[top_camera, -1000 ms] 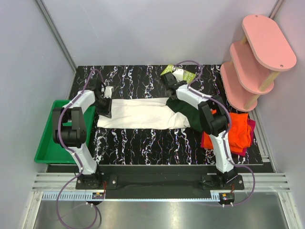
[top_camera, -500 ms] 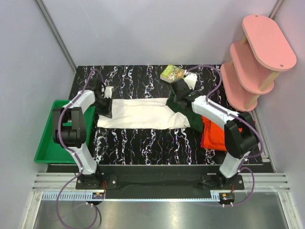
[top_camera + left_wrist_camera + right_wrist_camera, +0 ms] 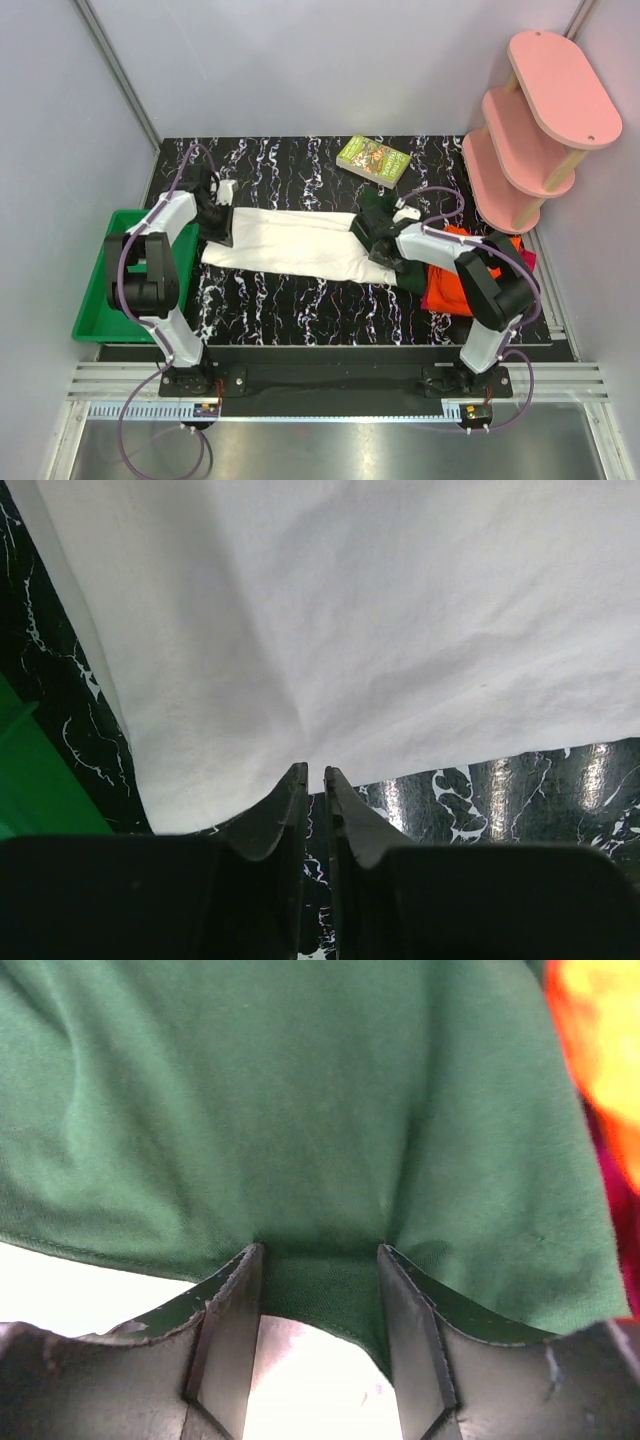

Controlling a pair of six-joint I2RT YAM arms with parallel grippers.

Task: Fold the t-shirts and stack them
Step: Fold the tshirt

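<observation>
Fold step on the cream-white cloth t-shirt (image 3: 290, 245), which lies as a long band across the middle of the black, white-veined table (image 3: 300, 305). The left pincer (image 3: 313, 772) is narrow and nips the band's white left end. The right pincer (image 3: 320, 1255) stands half wide astride the hem of the dark green sleeve (image 3: 300, 1110), not yet biting. For a clean fold, the right jaws should close on every layer of the hem before any lift. Both ends should then rise together and travel level, so the band doubles without skewing. The pile of orange and magenta-red shirts (image 3: 462, 285) lies just beside the sleeve. No writing is legible: the shirt shows only plain cloth, and the cover of the small green illustrated book (image 3: 373, 160) is too small to read.
</observation>
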